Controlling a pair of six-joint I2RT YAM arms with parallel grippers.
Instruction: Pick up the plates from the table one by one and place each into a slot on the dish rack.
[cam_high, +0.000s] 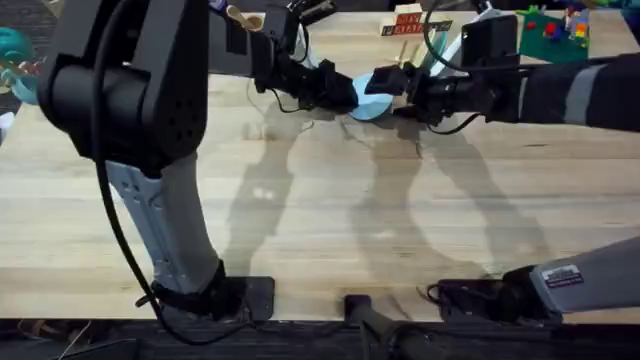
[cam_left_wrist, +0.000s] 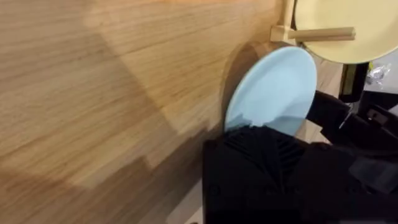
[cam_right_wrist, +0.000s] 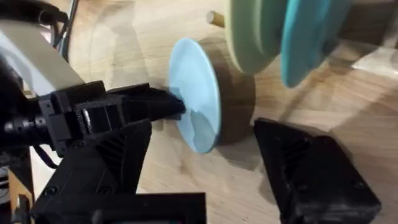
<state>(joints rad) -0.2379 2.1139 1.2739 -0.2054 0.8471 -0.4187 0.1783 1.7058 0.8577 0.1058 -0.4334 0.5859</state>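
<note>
A pale light-blue plate (cam_high: 372, 98) (cam_left_wrist: 273, 87) (cam_right_wrist: 196, 99) stands on edge just above the table (cam_high: 300, 210). My left gripper (cam_high: 348, 94) (cam_left_wrist: 264, 134) is shut on its rim. My right gripper (cam_high: 398, 88) (cam_right_wrist: 205, 134) is open, one finger on each side of the same plate and apart from it. Just behind, a turquoise plate (cam_high: 447, 47) (cam_right_wrist: 311, 31) and a pale cream plate (cam_left_wrist: 348, 25) (cam_right_wrist: 255, 31) stand upright between the dish rack's dowel pegs (cam_left_wrist: 318, 33) (cam_right_wrist: 214, 17).
Red-lettered wooden blocks (cam_high: 405, 22) stand at the far edge behind the rack. A green board with toy bricks (cam_high: 555, 35) lies at the far right. A turquoise object (cam_high: 15, 48) sits off the table's far left.
</note>
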